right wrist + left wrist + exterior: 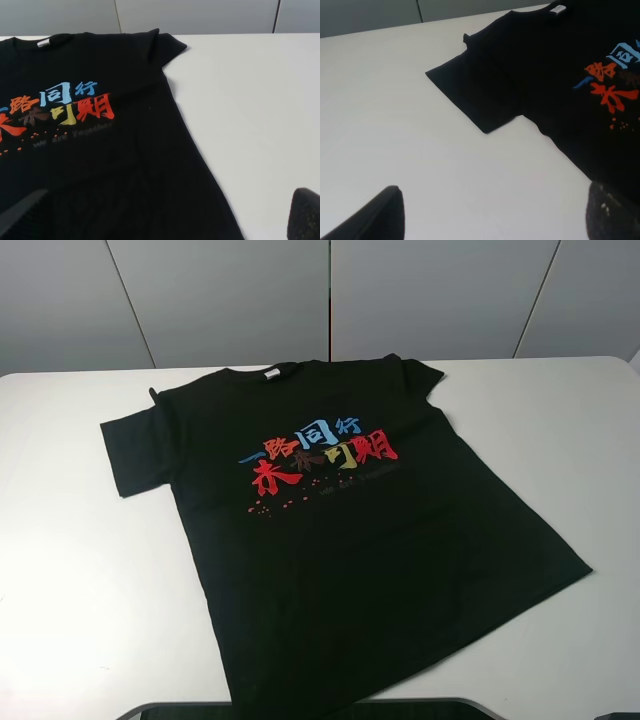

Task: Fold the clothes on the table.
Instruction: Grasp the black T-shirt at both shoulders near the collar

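On the table [80, 540], clothes [350, 540] (hem cropped) lie flat; left pincer [495, 215], right pincer [162, 217] wide.

The T-shirt [380, 560] is black cloth, matt, w/ fine soft knit and few low wrinkles. The characters [320, 455] on its chest are flat print in blue, red & yellow, approx. as matt as the cloth. The neck label [271, 374] at its collar is white; material too small to tell. Around the T-shirt the table [80, 570] is white, smooth, w/ weak sheen. Behind the T-shirt, the wall panels [220, 300] are grey, matt.
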